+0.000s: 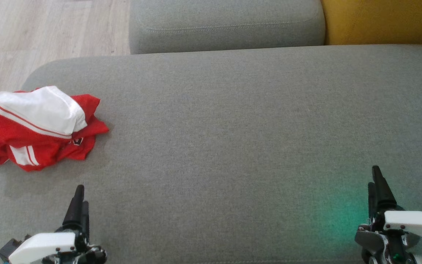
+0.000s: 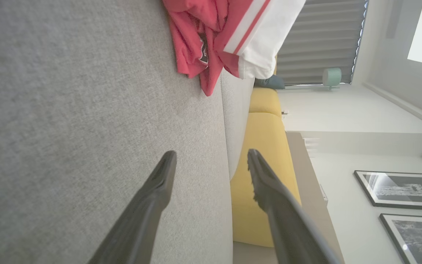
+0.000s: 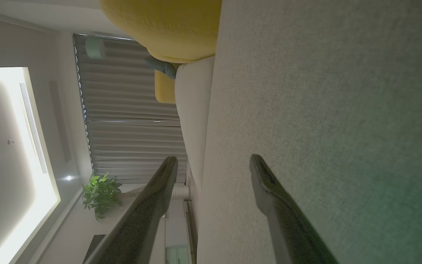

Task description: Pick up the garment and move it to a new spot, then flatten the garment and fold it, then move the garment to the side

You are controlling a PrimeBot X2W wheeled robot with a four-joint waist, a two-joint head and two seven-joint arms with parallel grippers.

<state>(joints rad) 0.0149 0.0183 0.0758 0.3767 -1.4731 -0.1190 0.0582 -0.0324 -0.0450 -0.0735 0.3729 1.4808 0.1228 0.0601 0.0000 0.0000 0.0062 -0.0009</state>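
Head view: the red and white garment (image 1: 35, 126) lies crumpled at the left edge of the grey sofa seat (image 1: 233, 128), ahead of the left gripper (image 1: 81, 192) and well apart from the right gripper (image 1: 375, 176).
Left wrist view: jaws spread wide, holding nothing; framed pictures (image 2: 398, 189) hang beyond.
Right wrist view: jaws equally wide and empty; a plant (image 3: 101, 196) stands by curtains (image 3: 130, 110).

L gripper (image 1: 80, 194) sits low at left, R gripper (image 1: 376, 176) low at right, fingers pointing fwd. Both rolled sideways, jaws wide apart, gripping nothing.
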